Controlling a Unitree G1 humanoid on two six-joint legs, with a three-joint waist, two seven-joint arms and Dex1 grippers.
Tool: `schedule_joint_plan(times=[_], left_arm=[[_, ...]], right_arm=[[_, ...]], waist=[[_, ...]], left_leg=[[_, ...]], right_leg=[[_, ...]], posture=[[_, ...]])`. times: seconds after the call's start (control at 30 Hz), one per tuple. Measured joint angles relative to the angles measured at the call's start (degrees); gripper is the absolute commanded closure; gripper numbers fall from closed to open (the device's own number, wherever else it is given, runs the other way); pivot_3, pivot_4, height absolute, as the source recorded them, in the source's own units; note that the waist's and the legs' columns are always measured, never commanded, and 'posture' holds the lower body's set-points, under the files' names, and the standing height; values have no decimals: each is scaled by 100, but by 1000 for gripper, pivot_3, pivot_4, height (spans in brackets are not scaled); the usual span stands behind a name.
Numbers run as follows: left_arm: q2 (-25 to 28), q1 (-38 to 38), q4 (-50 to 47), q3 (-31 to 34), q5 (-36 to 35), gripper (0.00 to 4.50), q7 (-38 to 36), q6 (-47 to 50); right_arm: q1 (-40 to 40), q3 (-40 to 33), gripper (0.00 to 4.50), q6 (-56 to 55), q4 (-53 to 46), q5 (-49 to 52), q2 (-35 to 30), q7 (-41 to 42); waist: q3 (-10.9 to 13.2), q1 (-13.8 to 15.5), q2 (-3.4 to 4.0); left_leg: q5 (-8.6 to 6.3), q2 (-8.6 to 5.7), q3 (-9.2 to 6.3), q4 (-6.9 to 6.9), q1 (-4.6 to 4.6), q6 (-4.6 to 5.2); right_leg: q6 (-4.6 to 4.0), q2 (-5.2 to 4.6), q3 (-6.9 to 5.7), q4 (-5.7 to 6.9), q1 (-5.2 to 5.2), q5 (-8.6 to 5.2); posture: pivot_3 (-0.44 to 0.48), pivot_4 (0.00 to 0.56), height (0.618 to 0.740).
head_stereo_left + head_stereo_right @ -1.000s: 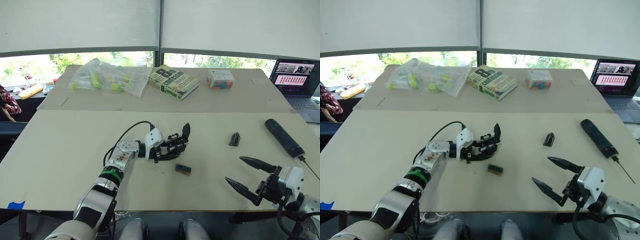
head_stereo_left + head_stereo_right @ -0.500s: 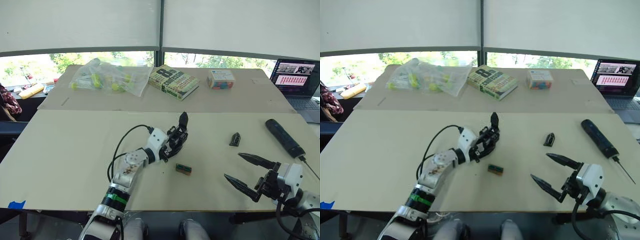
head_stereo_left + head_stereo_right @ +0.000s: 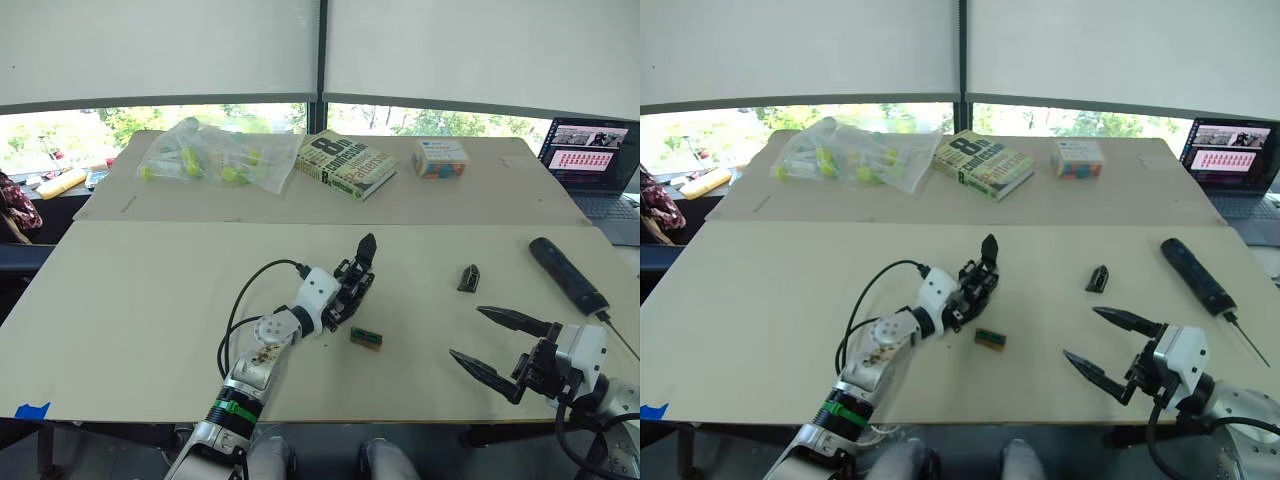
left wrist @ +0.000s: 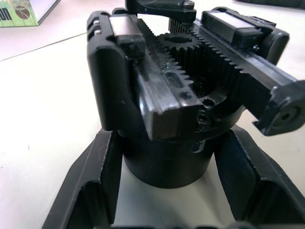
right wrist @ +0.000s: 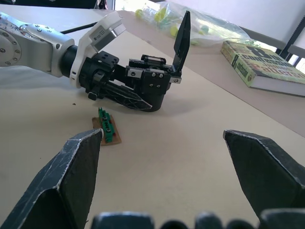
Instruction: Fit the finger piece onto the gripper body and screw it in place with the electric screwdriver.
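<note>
**Left gripper clamped on the gripper body, right gripper waiting open**

You are looking at the left gripper (image 3: 345, 292) reaching out over the middle of the table (image 3: 140, 300), and it is clasping the gripper body (image 5: 151, 88) by its round base. In the left wrist view you are seeing its two fingers (image 4: 90, 183) pressing against either side of that base, with the toothed gear and rack parts sitting just above them. The base is resting on the table surface, and the body's upright pointed finger is sticking up, tilted slightly.

Just beside the gripper body, on the side toward you, a small green circuit board (image 3: 366, 338) is lying flat on the table, apart from the base.

The finger piece (image 3: 468, 277) is lying by itself to the right of the gripper body, well apart from it and between it and the electric screwdriver (image 3: 568, 275). The screwdriver is lying flat near the table's right edge, its thin bit pointing toward the near side.

Your right gripper (image 3: 492, 343) is hovering low at the near right of the table with its jaws spread wide and nothing between them, near the screwdriver's bit end.

At the far side you are seeing a book (image 3: 345, 164), a plastic bag of small items (image 3: 215, 155), a small box (image 3: 441, 157) and a laptop (image 3: 595, 160).
</note>
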Motion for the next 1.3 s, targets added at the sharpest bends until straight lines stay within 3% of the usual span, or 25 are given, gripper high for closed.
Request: schedule_joint_plan(times=[0.03,0.3,0.6,0.87,1.13,1.23,1.3], left_arm=[[58,8,-32,5,-61,22,-74,43],[755,-127,15,167,-437,22,-836,153],[1422,-1171,1449,187,-559,22,-2434,-336],[1019,-2309,3777,298,-531,22,-3188,-1615],[671,-2784,4880,338,-382,22,-3364,-2499],[614,-2811,5032,383,-313,763,-3388,-2670],[589,-2812,5072,390,-267,1679,-3380,-2775]], right_arm=[[0,-1,0,0,0,7,-3,-1],[16,-1,0,0,0,13,-11,-34],[33,-4,0,2,-12,18,-12,-60],[97,-50,0,8,-96,22,-17,-137],[226,-203,0,19,-206,23,-59,-151],[272,-206,0,35,-243,22,-60,-167],[285,-206,0,35,-273,22,-60,-188]], waist=[[0,-4,0],[-2,-17,3],[-2,16,3],[0,21,0],[0,-6,-1],[0,-9,-1],[0,-9,-1]], left_leg=[[0,0,0,0,1,0],[0,3,0,-1,11,0],[1,-4,1,2,4,0],[1,-6,1,7,-4,0],[0,-5,1,7,-6,0],[0,-4,1,7,-5,0],[0,-4,1,8,-6,0]], right_leg=[[0,0,0,1,0,0],[-2,5,2,6,3,0],[-1,5,1,0,4,0],[0,5,-3,-1,2,1],[1,5,-3,0,0,1],[1,6,-3,1,0,1],[1,5,-3,1,0,1]], posture=[[0,150,740],[0,150,740],[0,150,740],[0,150,740],[0,150,740],[0,150,740],[0,150,740]])
